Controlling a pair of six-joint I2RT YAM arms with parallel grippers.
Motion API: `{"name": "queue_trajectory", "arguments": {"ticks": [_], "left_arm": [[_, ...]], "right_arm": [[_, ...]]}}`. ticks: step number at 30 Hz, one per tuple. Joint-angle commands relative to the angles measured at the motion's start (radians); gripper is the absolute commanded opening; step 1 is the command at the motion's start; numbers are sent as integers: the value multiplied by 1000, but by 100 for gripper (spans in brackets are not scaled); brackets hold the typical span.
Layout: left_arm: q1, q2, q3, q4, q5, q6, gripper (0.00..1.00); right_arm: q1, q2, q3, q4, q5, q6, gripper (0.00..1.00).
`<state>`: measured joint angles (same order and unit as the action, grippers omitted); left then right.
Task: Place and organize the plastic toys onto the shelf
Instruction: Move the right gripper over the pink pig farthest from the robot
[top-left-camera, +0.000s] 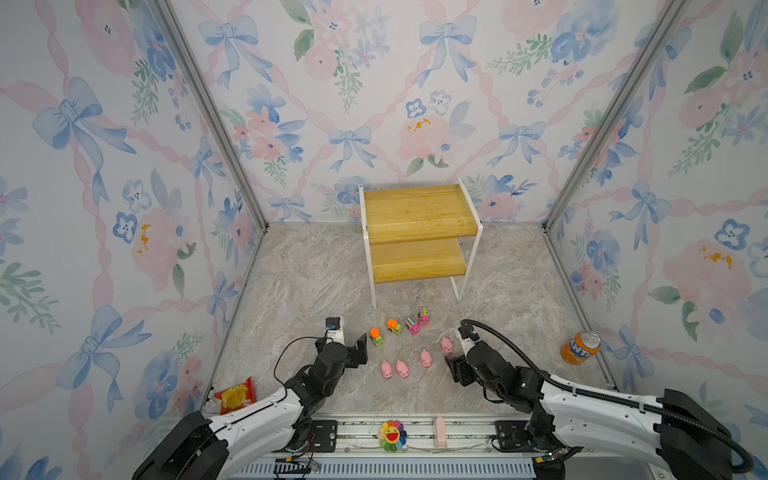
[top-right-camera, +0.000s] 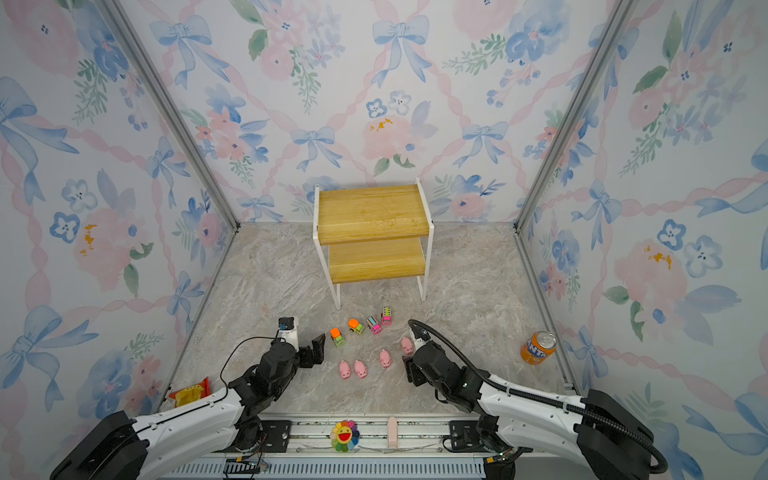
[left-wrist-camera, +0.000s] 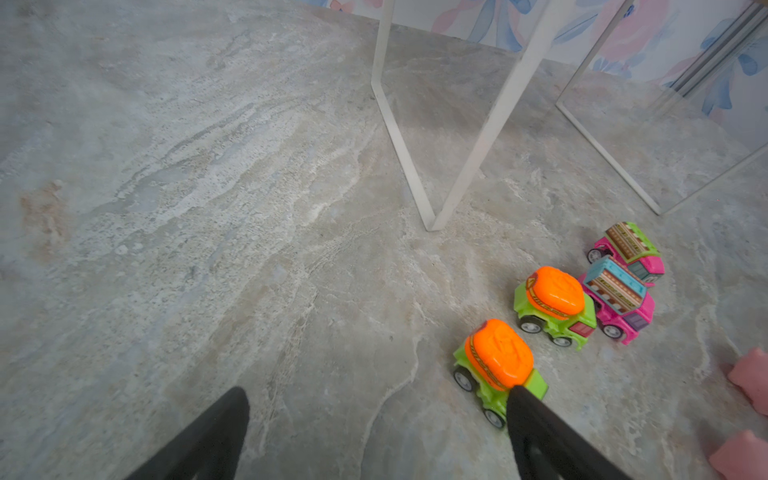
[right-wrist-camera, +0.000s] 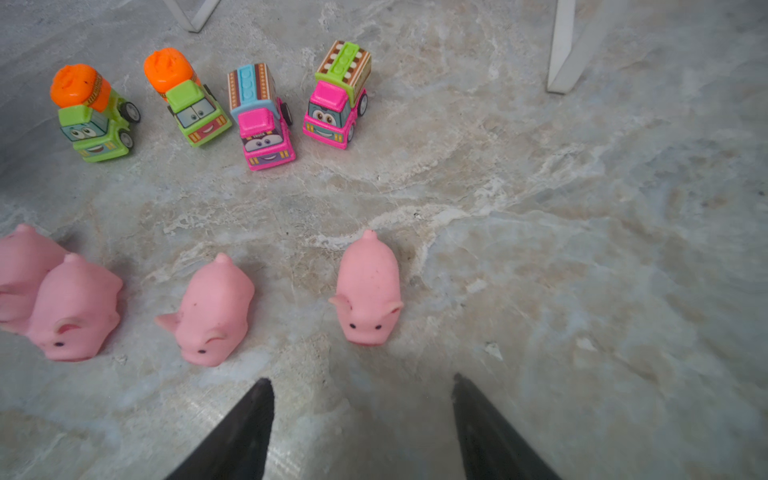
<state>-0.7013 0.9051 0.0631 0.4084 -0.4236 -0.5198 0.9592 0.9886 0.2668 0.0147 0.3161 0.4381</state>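
Note:
The shelf (top-left-camera: 419, 232) stands at the back with both boards bare. The plastic toys sit on the marble floor in front of it. Two green trucks (top-left-camera: 376, 337) (top-left-camera: 394, 326) and two pink trucks (top-left-camera: 412, 325) (top-left-camera: 423, 315) form the far row, and several pink pigs (top-left-camera: 402, 368) form the near row. My left gripper (left-wrist-camera: 379, 394) is open beside the nearest green truck (left-wrist-camera: 496, 365), with one fingertip (left-wrist-camera: 523, 405) at the truck's end. My right gripper (right-wrist-camera: 361, 380) is open and holds nothing. It hovers just short of the rightmost pig (right-wrist-camera: 368, 291).
An orange soda can (top-left-camera: 580, 347) stands near the right wall. A red snack packet (top-left-camera: 235, 395) lies at the front left corner. A rainbow flower (top-left-camera: 391, 435) and a pale pink block (top-left-camera: 440, 432) sit on the front rail. Wallpapered walls close three sides.

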Motion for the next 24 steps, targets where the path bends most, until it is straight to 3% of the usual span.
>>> {"name": "queue_trajectory", "arguments": {"ticks": [1,7,24], "left_arm": [[-4,15,25,49,-21,39,96],[-4,37,11,83,-7,51,97],[-4,147,45,101,12,60,98]], "right_arm": [[-39,21,-30,74,-57,5,69],[-98,54,-41,136,-114,-14,68],[-125,246,-5,261,-141,-71,66]]}}
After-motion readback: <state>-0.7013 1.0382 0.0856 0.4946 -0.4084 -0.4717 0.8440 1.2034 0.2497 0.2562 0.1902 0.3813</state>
